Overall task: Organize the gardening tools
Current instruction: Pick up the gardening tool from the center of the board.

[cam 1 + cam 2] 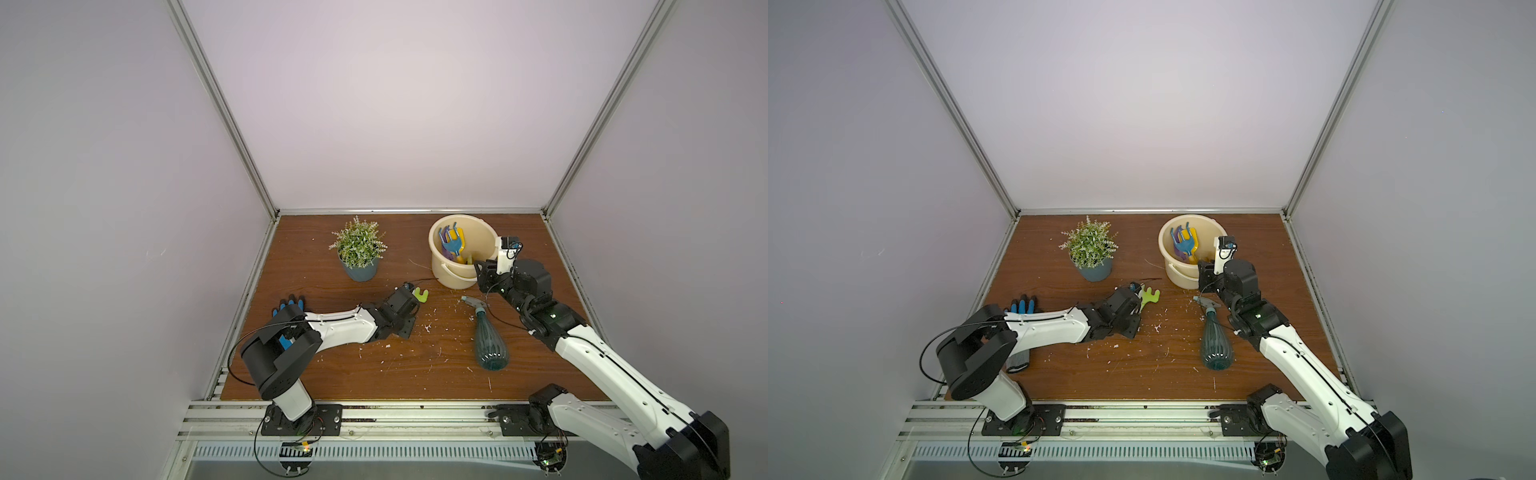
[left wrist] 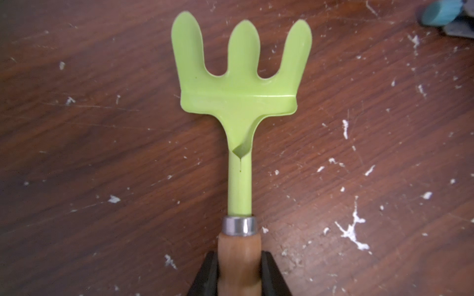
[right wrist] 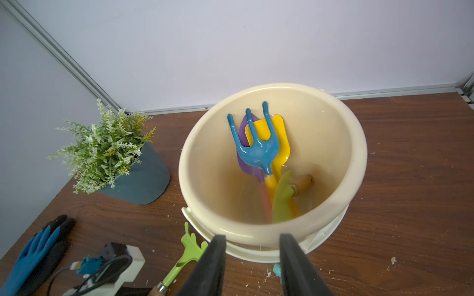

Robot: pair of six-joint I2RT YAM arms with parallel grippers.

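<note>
Left wrist: left pincer [image 2: 239, 257] apparently clamps lime fork [image 2: 239, 87], tabletop [image 2: 102, 153] open around.

Soft, even overhead light; weak shadows; top views wide-angle, bent at edges; wrist views sharp mid-frame, blurry nr lens.

I'm running the left arm [image 1: 340, 328] stretched out low and forward, the left tool [image 2: 239, 256] pinching the fork [image 2: 239, 97] by its handle. The right arm [image 1: 602, 365] is reaching forward, wrist lifted, the right tool [image 3: 252, 237] gaping, jaws apart.
</note>
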